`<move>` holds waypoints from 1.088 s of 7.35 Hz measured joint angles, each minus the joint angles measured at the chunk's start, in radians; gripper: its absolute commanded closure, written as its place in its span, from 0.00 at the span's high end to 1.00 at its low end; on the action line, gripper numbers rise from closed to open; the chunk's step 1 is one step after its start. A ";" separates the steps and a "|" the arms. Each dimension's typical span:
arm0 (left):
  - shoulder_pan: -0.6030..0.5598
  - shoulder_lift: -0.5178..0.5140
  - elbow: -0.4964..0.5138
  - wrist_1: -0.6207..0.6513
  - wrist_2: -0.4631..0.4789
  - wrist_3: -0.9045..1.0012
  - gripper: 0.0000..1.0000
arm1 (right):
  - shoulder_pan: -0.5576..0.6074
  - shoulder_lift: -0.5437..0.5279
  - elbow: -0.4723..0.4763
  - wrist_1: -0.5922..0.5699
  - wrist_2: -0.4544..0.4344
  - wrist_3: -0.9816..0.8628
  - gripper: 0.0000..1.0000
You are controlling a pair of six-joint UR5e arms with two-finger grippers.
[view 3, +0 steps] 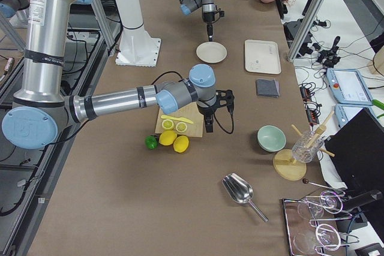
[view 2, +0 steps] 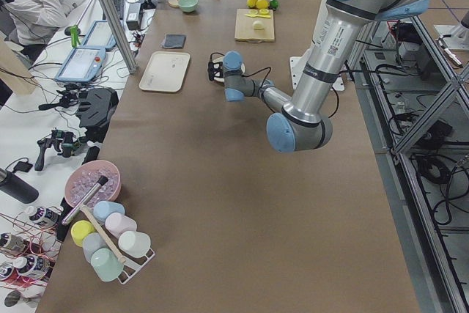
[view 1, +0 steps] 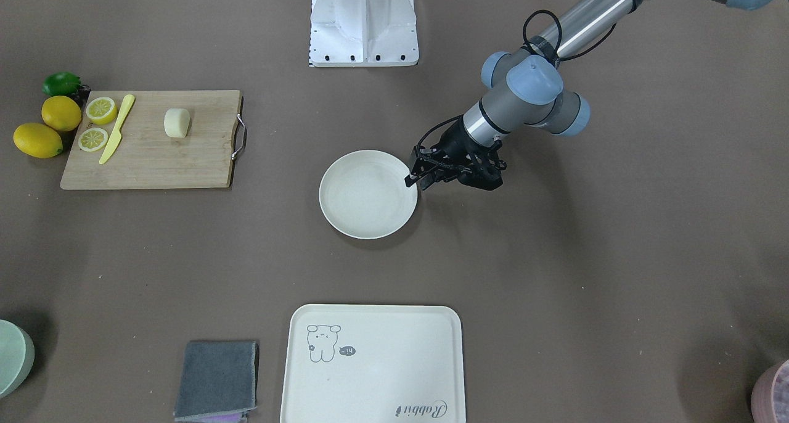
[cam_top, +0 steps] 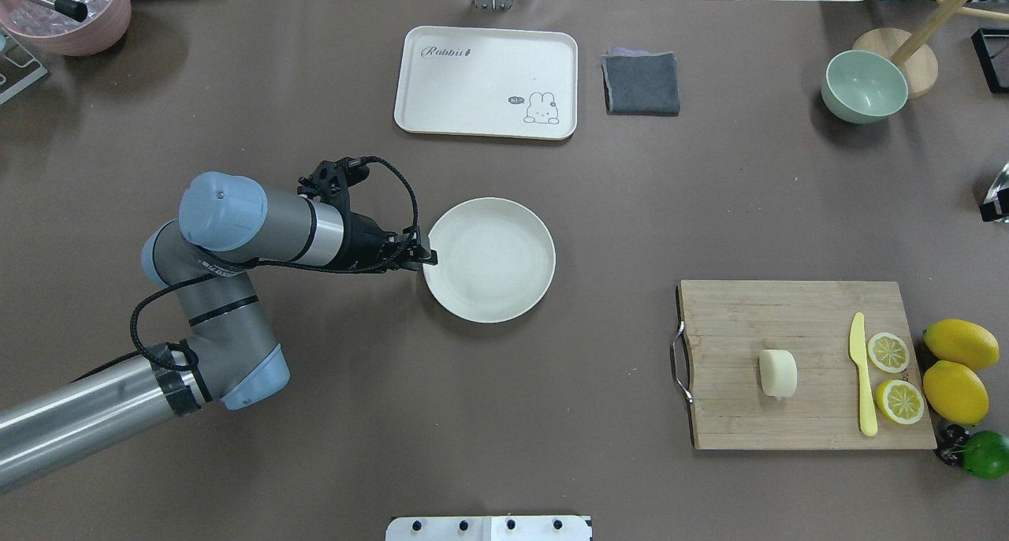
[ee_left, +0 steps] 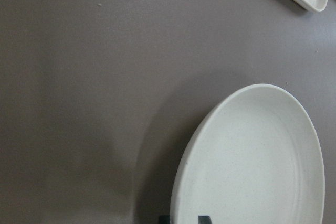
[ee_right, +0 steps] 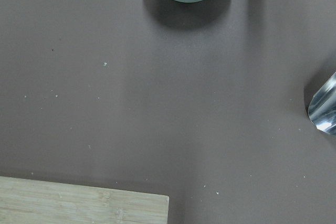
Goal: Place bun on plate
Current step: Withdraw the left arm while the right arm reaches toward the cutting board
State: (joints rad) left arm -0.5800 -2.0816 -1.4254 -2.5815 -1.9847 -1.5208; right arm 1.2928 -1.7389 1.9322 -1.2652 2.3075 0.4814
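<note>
The bun (view 1: 177,122) (cam_top: 778,372), a small pale cream cylinder, lies on its side on the wooden cutting board (view 1: 154,161) (cam_top: 788,312), far from both grippers. In the middle of the table sits the round off-white plate (view 1: 368,193) (cam_top: 489,259) (ee_left: 252,161), with nothing on it. My left gripper (view 1: 413,181) (cam_top: 426,259) (ee_left: 184,219) is at the plate's rim, its two fingertips close together with the rim between them. My right gripper (view 3: 208,125) shows only in the exterior left and right views, hanging near the board; I cannot tell whether it is open or shut.
On the board lie a yellow knife (cam_top: 863,375) and two lemon halves (cam_top: 888,352); whole lemons (cam_top: 958,367) and a lime (cam_top: 985,453) sit beside it. A cream tray (cam_top: 486,82), grey cloth (cam_top: 641,83), mint bowl (cam_top: 864,86) and pink bowl (cam_top: 71,13) stand along the far side.
</note>
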 measured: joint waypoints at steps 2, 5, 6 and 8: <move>-0.029 0.010 -0.061 0.061 -0.013 0.004 0.97 | -0.008 0.008 0.010 0.001 0.002 0.048 1.00; -0.192 0.076 -0.258 0.377 -0.160 0.181 0.97 | -0.078 0.028 0.054 0.001 -0.020 0.178 1.00; -0.270 0.129 -0.330 0.499 -0.198 0.297 0.97 | -0.123 0.035 0.072 0.000 -0.053 0.240 1.00; -0.417 0.250 -0.444 0.720 -0.221 0.601 0.97 | -0.265 0.052 0.127 0.000 -0.160 0.421 1.00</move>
State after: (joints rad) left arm -0.9975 -1.8317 -1.8692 -1.8617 -2.2056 -0.9196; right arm 1.0277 -1.6867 2.0587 -1.2655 2.1472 0.9028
